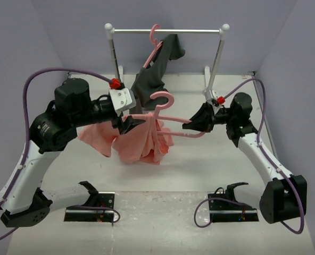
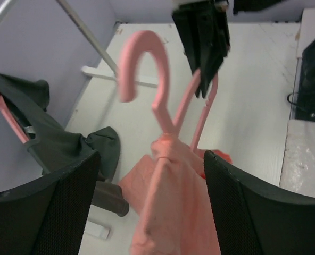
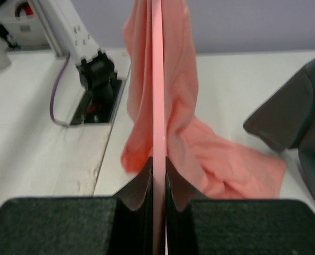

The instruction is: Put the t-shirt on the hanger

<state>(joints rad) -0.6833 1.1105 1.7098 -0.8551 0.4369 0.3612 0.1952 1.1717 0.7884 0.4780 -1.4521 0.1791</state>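
The pink hanger (image 1: 170, 118) is held above the table at mid-scene, hook up, and my right gripper (image 1: 192, 125) is shut on its right end. From the right wrist the hanger (image 3: 158, 79) runs straight out from between the closed fingers of that gripper (image 3: 158, 166). The salmon-pink t-shirt (image 1: 139, 143) is bunched on the hanger's left arm and hangs down to the table. My left gripper (image 1: 127, 124) is open right by the shirt; in its wrist view the gripper (image 2: 152, 159) has its fingers wide apart on either side of the t-shirt (image 2: 173, 212), below the hanger hook (image 2: 147, 58).
A white clothes rail (image 1: 168, 31) stands at the back. On it hangs a second pink hanger (image 1: 154, 36) with a dark grey garment (image 1: 153, 74) whose lower end reaches the table behind the shirt. Black cradles (image 1: 91, 199) (image 1: 229, 192) sit at the near edge.
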